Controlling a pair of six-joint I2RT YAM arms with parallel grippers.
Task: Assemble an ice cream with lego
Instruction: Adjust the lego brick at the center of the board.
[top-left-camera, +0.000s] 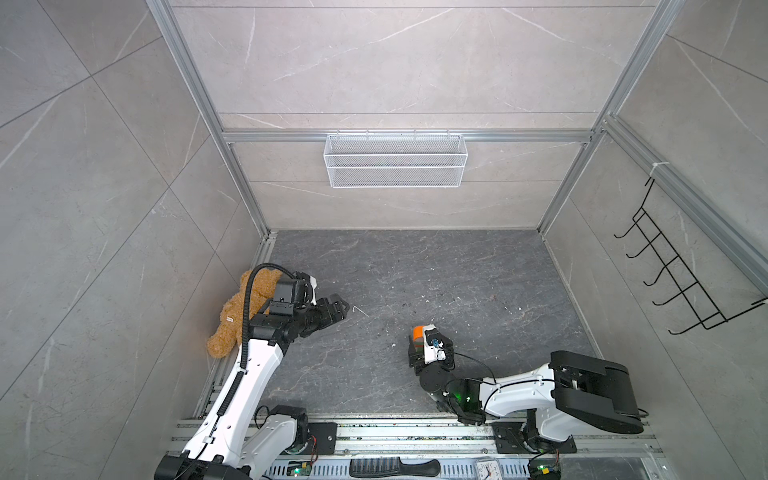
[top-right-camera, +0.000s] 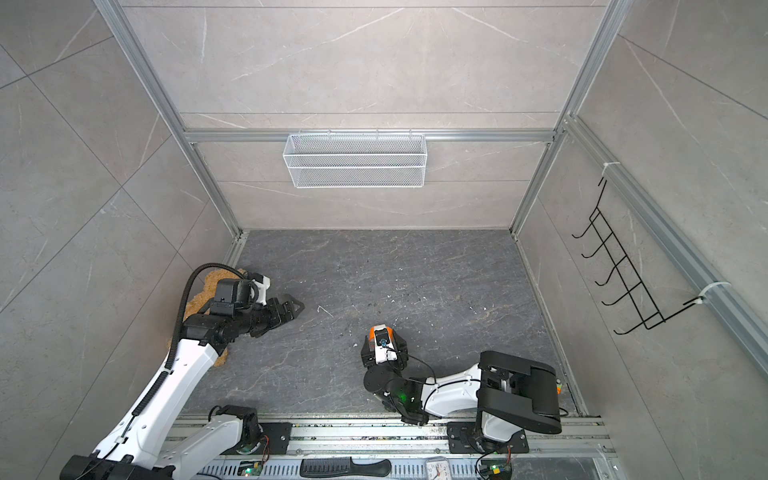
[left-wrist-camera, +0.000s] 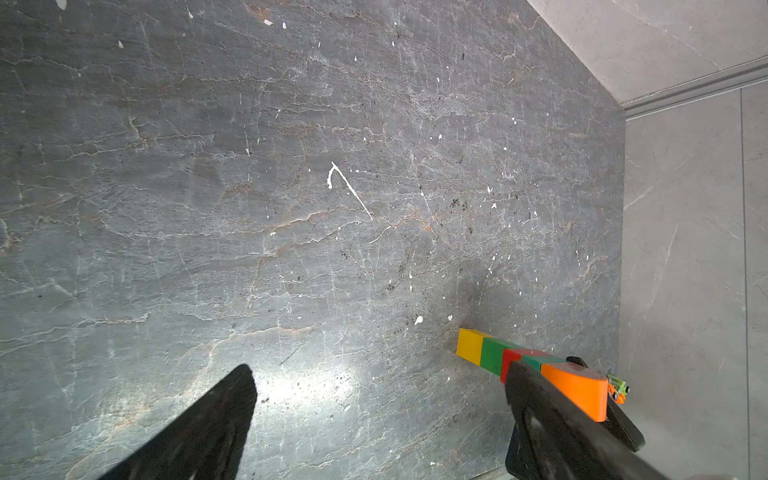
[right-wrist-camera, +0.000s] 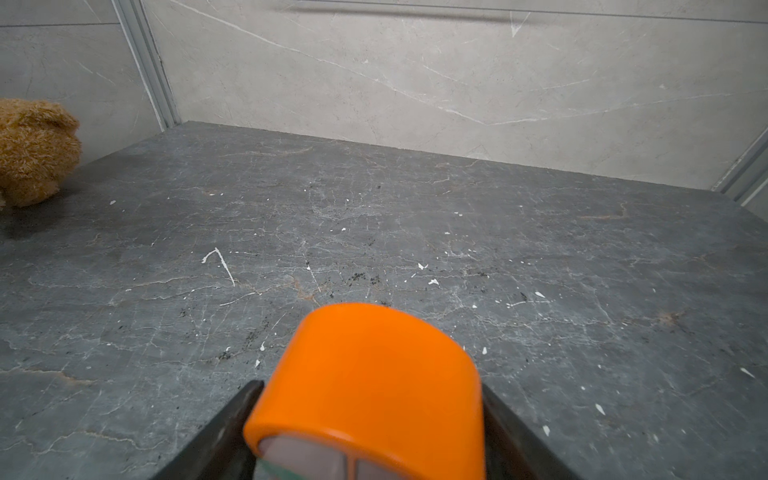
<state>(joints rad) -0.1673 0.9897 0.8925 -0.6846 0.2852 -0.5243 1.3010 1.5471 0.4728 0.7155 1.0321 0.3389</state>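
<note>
**Built, but gripped by its slipperiest part**

The right gripper is clasping the ice cream at its top. At the bottom middle of the right wrist view, both black fingers are lying flush against the sides of the orange cap, with no gap showing. How firmly they are pressing, I cannot tell.

At the lower right of the left wrist view the figure is showing as one joined row: yellow, green, red, green, orange. Its yellow end seems to be resting on the table. In both top views it is sitting near the centre in the lower half, mostly hidden under the wrist.

The left gripper is hovering at the left beside the teddy bear, jaws wide apart and holding nothing, well away from the figure.

The build is looking complete, so the risk is lying in the handling:
- **Slipping:** the cap is rounded and smooth, so a light pinch may be letting it slide out.
- **Cap pulling off:** a lift by the cap alone may be pulling it off its studs.
- **Stem snapping:** the narrow stem is out of the right wrist camera's sight, and any sideways push against the table could be levering a joint open.
</note>
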